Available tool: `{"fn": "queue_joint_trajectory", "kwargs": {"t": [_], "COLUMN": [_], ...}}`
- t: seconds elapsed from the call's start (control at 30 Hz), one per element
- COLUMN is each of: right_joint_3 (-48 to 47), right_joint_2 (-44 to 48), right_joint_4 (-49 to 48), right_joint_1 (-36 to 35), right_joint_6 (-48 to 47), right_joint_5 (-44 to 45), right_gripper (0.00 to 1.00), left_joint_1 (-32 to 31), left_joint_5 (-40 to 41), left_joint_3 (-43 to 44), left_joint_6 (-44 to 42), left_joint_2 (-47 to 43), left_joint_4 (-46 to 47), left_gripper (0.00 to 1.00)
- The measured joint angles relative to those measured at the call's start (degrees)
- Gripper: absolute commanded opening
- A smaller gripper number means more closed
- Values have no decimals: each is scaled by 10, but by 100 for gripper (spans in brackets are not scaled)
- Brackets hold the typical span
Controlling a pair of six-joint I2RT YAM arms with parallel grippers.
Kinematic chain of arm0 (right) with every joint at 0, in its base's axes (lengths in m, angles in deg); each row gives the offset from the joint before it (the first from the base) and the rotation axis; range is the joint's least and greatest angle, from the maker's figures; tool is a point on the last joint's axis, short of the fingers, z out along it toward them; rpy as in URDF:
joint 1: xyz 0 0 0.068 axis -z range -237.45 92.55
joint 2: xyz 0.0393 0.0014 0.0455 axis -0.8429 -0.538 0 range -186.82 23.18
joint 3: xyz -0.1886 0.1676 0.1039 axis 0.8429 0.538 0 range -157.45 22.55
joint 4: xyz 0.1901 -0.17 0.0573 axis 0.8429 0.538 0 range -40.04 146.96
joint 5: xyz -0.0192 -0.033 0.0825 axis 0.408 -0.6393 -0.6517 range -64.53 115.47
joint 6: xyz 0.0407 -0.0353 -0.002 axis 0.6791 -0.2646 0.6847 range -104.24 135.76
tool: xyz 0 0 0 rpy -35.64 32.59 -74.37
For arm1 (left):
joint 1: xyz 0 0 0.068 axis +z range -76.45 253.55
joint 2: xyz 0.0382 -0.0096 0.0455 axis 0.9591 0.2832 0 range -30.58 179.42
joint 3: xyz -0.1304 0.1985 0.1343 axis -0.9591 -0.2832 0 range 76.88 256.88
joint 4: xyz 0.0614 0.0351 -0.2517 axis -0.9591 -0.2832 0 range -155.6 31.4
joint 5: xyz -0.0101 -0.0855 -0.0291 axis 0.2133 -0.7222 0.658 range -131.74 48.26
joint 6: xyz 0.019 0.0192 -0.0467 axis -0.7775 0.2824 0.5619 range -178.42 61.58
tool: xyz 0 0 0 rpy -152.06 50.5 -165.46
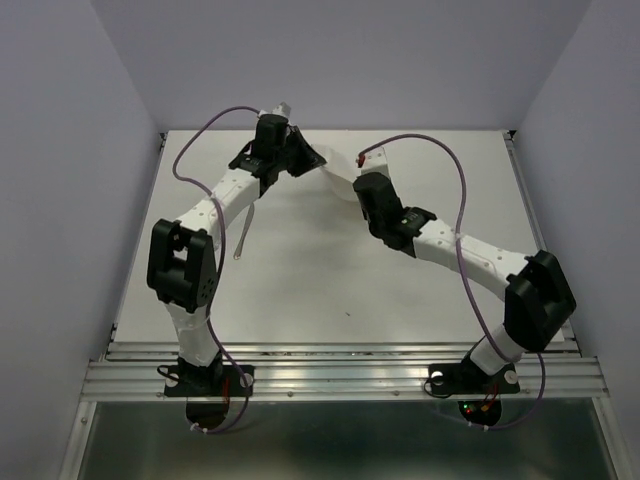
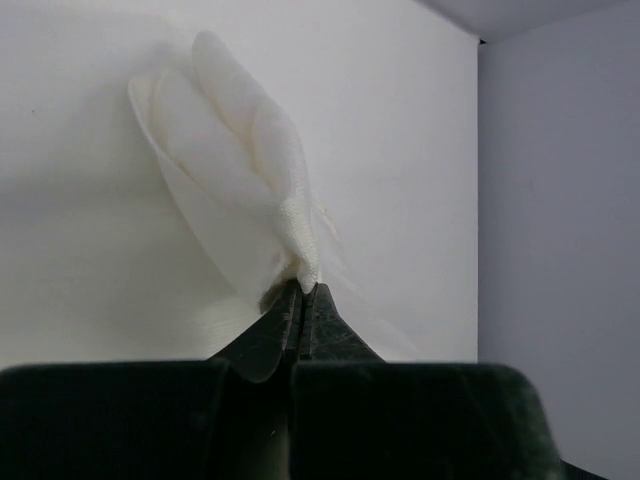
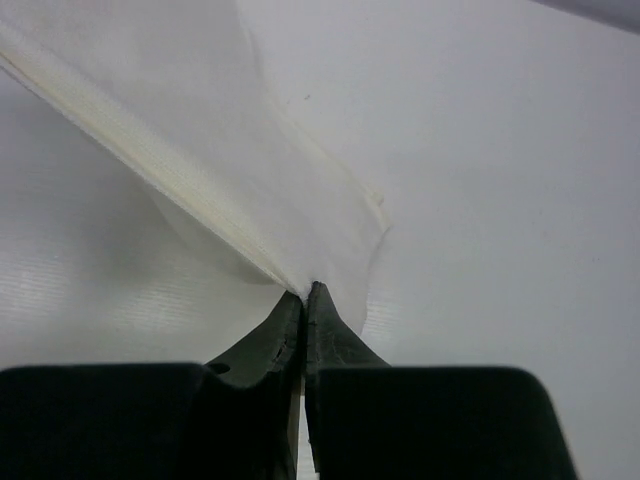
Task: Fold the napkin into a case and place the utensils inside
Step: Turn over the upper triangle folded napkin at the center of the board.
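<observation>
Across your white desk (image 1: 400,290), toward its far middle, the napkin (image 1: 335,172) is bunched and stretched between your two tools. Your left tool (image 2: 303,290) is clamped on one end of it and your right tool (image 3: 305,292) pinches the other. A slim utensil (image 1: 243,238) lies beside your left arm (image 1: 215,205).

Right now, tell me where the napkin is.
In the top view the napkin is at the table's far centre, gripped between the left gripper and the right gripper.
</observation>
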Motion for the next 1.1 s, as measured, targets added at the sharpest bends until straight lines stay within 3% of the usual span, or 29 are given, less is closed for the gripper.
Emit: {"fn": "queue_joint_trajectory", "kwargs": {"t": [0.13,0.3,0.43,0.7,0.9,1.1], "right_joint_3": [54,142,172,187,187,148], "right_joint_2": [46,3,-3,5,5,-1], "right_joint_4": [-25,-1,17,26,36,37], "right_joint_1": [-18,-54,-89,-118,-129,-62], "right_joint_6": [-9,39,72,119,151,142], "right_joint_5": [5,-16,-43,-66,-62,-52], "right_gripper": [1,1,1,1,1,1], "left_joint_1": [1,0,-5,-2,1,-3], "left_joint_5": [-31,-70,-84,-77,-76,-78], "left_joint_3": [-101,-298,-397,-434,-436,-303], "left_joint_6": [-20,-31,-35,-56,-60,-59], "left_joint_2": [-60,-85,-87,-136,-124,-50], "left_joint_4": [64,113,115,149,153,119], "left_gripper": [0,0,0,0,0,0]}}
